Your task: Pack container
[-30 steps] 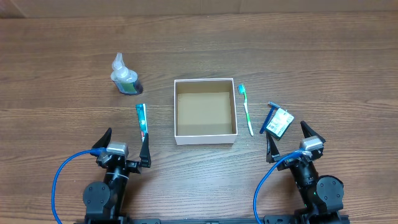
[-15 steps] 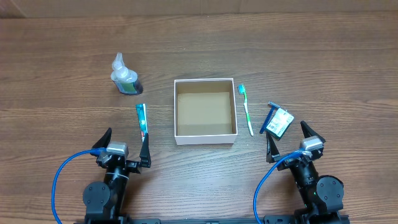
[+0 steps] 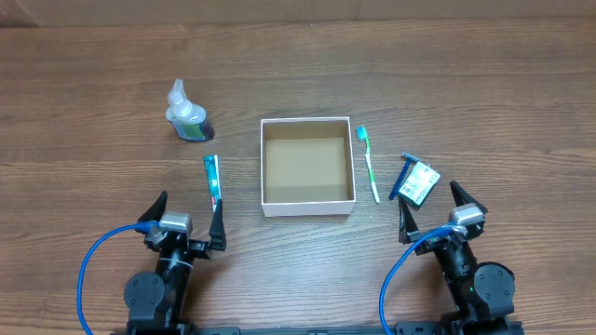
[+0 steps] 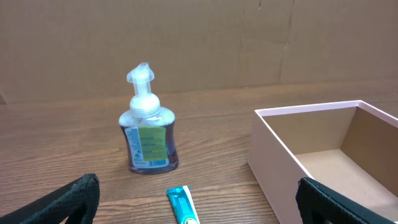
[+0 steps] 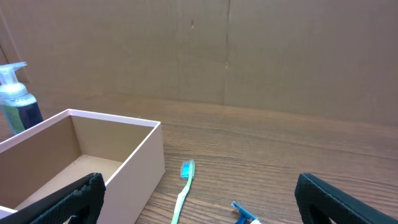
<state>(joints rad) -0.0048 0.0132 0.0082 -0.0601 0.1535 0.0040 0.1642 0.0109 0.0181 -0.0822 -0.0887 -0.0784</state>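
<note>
The container (image 3: pixel 307 205), a white-walled square box with a brown inside, sits at mid-table and holds nothing; it also shows in the left wrist view (image 4: pixel 273 158) and the right wrist view (image 5: pixel 134 165). A green toothbrush (image 3: pixel 370 166) lies just right of it, seen too in the right wrist view (image 5: pixel 183 186). A blue razor (image 3: pixel 403 177) and a small white packet (image 3: pixel 424 183) lie further right. A teal toothpaste tube (image 3: pixel 213 180) lies left of the box. A soap pump bottle (image 3: pixel 186 115) stands at the far left. My left gripper (image 3: pixel 186 223) and right gripper (image 3: pixel 436 216) rest open near the front edge, both empty.
A cardboard wall (image 4: pixel 199 43) backs the far edge of the wooden table (image 3: pixel 466 84). Blue cables (image 3: pixel 88 270) loop beside each arm base at the front.
</note>
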